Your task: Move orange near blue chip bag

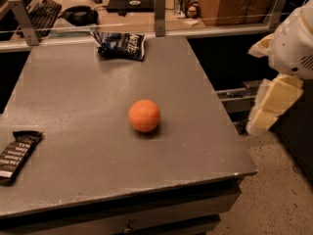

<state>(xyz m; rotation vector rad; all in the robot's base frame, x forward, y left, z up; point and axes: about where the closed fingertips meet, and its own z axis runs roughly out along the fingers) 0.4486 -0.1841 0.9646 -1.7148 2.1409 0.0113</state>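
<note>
I see the orange (144, 115) resting near the middle of the grey table (73, 82), touching nothing else. The blue chip bag (121, 45) lies at the far edge, well apart from it. A dark bar wrapper (17, 154) lies at the near left edge. The gripper (273, 105) hangs at the right, beside the table; it is open.
</note>
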